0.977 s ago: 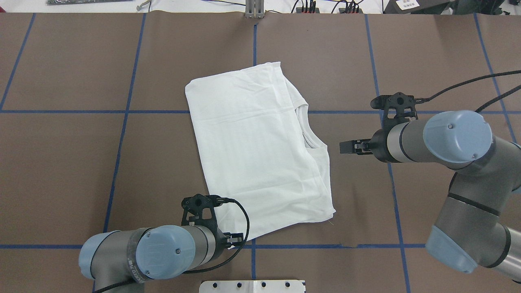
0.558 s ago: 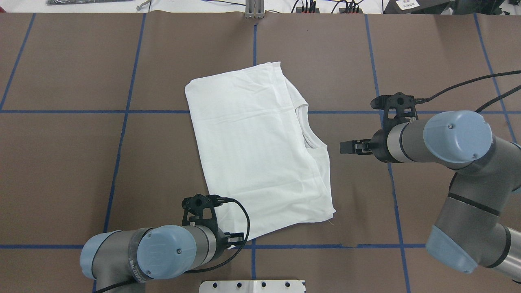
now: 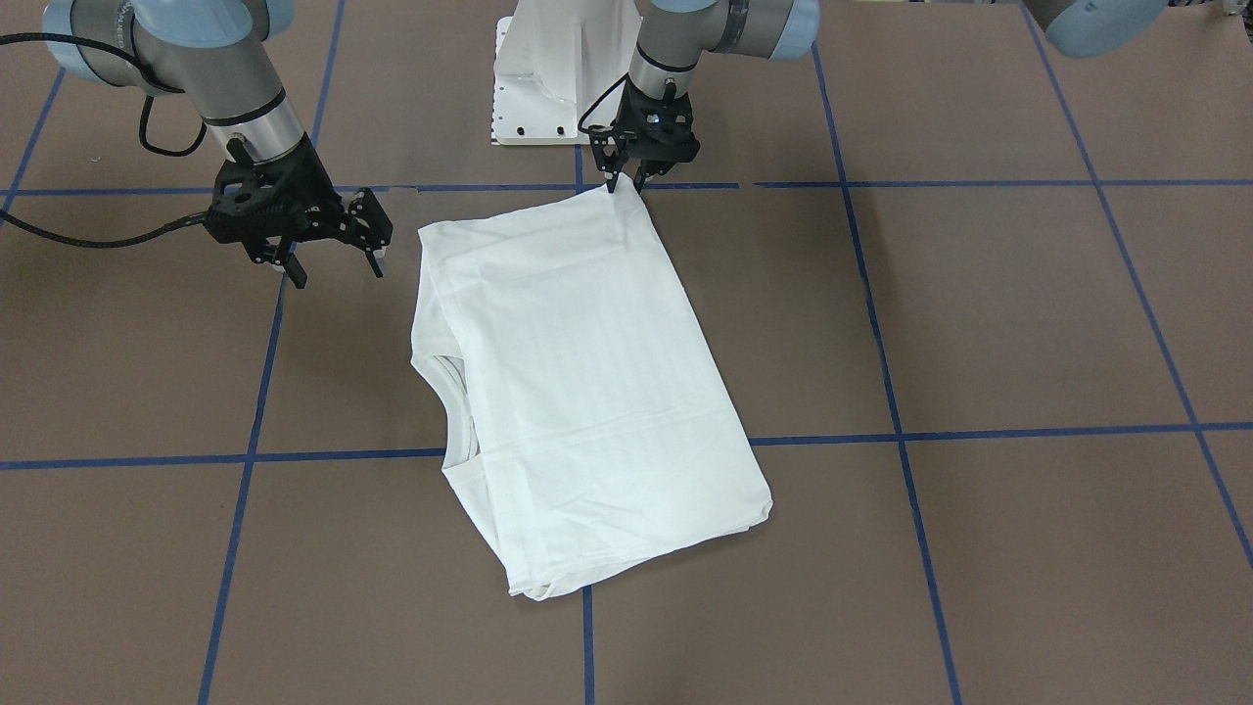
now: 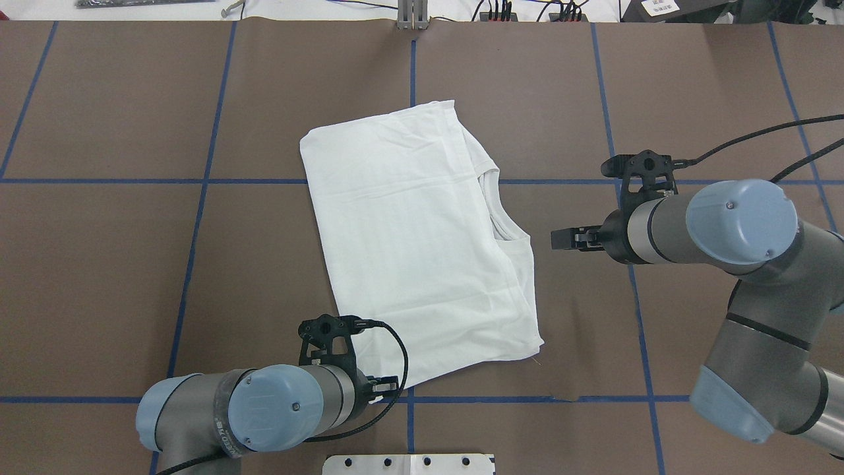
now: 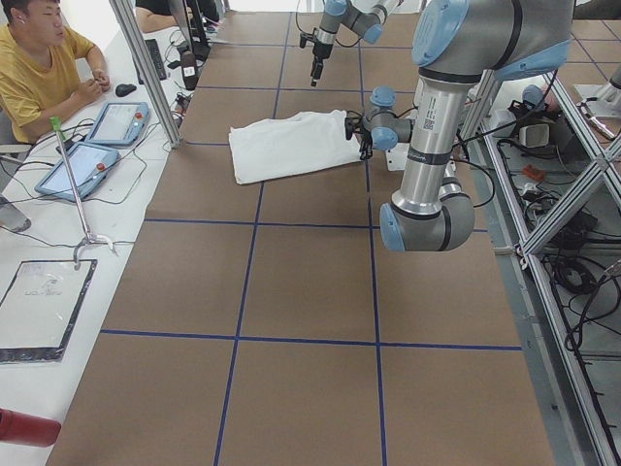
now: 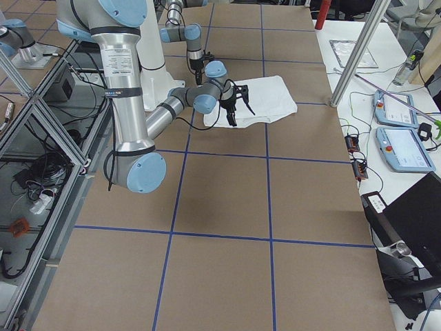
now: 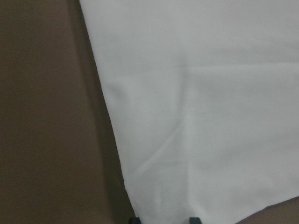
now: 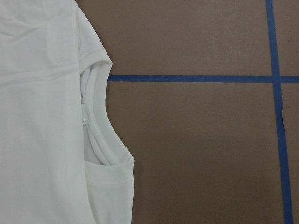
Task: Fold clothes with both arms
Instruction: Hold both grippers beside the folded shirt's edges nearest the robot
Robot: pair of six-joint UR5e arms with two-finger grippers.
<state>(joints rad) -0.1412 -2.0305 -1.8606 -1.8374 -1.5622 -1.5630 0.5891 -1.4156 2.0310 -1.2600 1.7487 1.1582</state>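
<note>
**Folded Shirt Lay Aslant, One Tool at Its Corner**

The white T-shirt [image 4: 415, 244] lay in the middle of the brown tabletop [image 4: 99, 264], folded into a rough rectangle and set at a slant across the blue tape lines [image 4: 198, 218]. Its ribbed neck [image 8: 96, 135] opened along the edge that faced the robot's right side. The layers there sat slightly out of line, and no sleeve showed outside the fold.

The left tool [image 3: 625, 184] pointed down at the shirt's corner nearest the robot, just in front of the white pedestal base [image 3: 558, 88]. Its fingers were drawn close, yet the left wrist view showed the two fingertips [image 7: 134, 219] with a narrow gap between them. The cloth's corner lay flat across that gap and was not pinched. In the overhead view the same tool [image 4: 386, 389] sat at the blue line beside that corner.

The right tool [image 3: 338, 272] stood spread wide, just beside the neck edge and clear of the cloth. From above it [image 4: 560, 239] pointed toward the neck with bare tabletop between them, and its wrist camera saw the neck and the tabletop but none of its own fingers.

In the left side view a person in a yellow shirt [image 5: 39, 78] sat at a bench with two tablet-like panels [image 5: 92, 165].
</note>
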